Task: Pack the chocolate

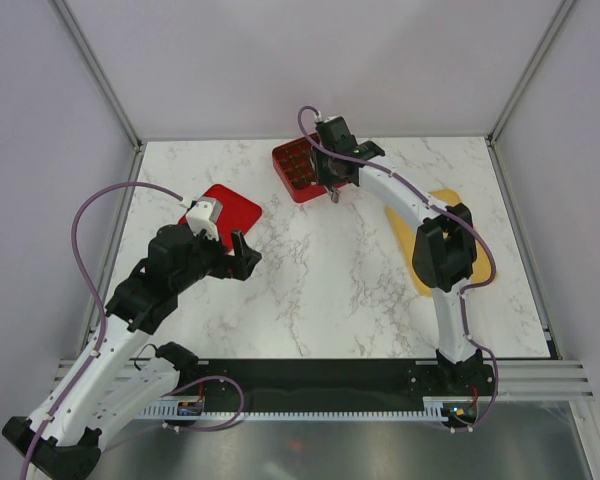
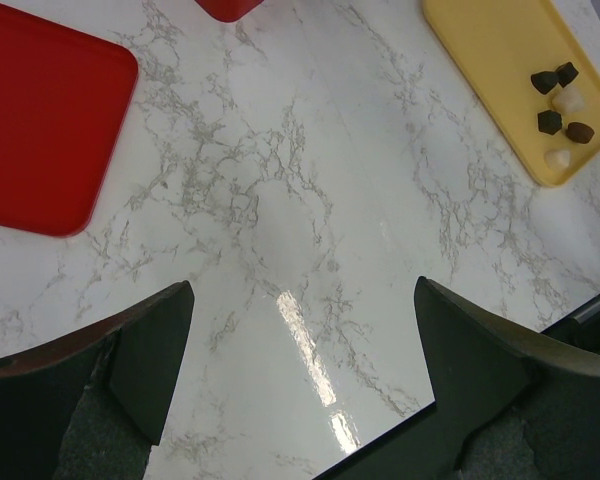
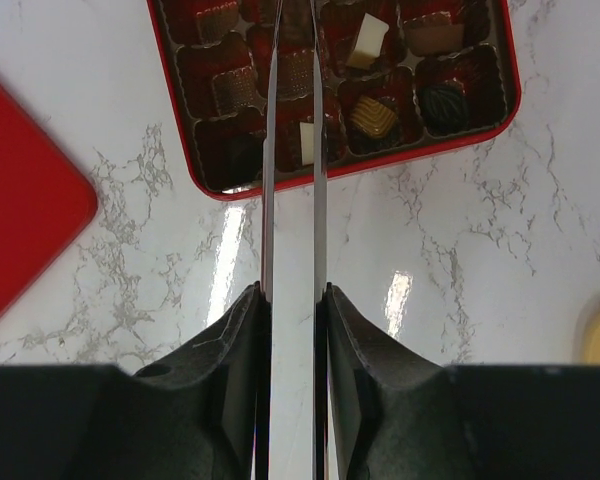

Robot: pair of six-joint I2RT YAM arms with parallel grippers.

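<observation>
Chocolate (image 2: 550,121) is being logged in two places. Six small pieces (dark and cream) are lying at one end of the yellow tray (image 2: 490,60), and others are sitting in compartments of the red gridded box (image 3: 190,140). The right claw (image 1: 332,196) is being held over the box's near edge, thin fingers drawn to a narrow slit; whether a piece is being pinched cannot be told. The left claw (image 2: 300,380) is being held wide open, gripping nothing, over the marbled tabletop (image 2: 280,200), near a flat red lid (image 2: 40,120).

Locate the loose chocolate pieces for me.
The loose chocolate pieces cluster at one end of the yellow tray in the left wrist view's upper right; the tray lies on the table's right side, beneath the right arm.
</observation>
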